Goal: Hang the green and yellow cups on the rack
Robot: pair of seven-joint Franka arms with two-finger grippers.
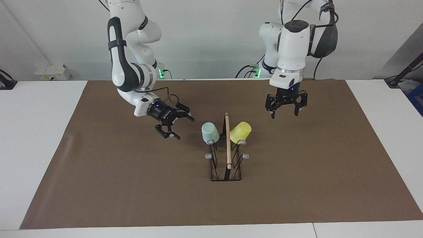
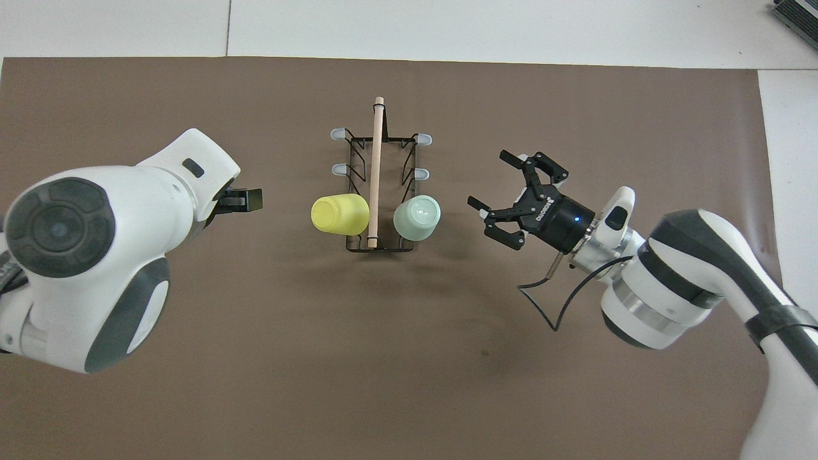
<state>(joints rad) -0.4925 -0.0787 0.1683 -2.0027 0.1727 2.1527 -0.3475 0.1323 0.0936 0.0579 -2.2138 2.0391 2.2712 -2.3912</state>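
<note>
Both hands are free and carry nothing. On the right arm, the right hand (image 1: 175, 125) (image 2: 511, 198) is tilted sideways, its fingers spread wide and pointing toward the rack; it hangs above the brown mat, beside the green cup but apart from it. On the left arm, the left hand (image 1: 286, 110) (image 2: 243, 200) points straight down over the mat, also with its fingers spread, and it is near the yellow cup without touching it. The green cup (image 1: 210, 132) (image 2: 417, 218) sits upside down on a prong of the rack, on the side toward the right arm's end of the tabletop. The yellow cup (image 1: 240, 132) (image 2: 340, 214) sits tilted, mouth down, on the matching prong on the side toward the left arm's end. Both cups are on the pair of prongs nearest to the robots, with the wooden rod (image 1: 227, 142) (image 2: 376, 167) between them. The rack (image 1: 225, 165) (image 2: 382, 191) is made of black wire and stands near the middle of the mat (image 1: 115, 185) (image 2: 255, 351). Its other grey-tipped prongs are bare. The mat covers most of the white tabletop (image 1: 36, 132) (image 2: 447, 25).
</note>
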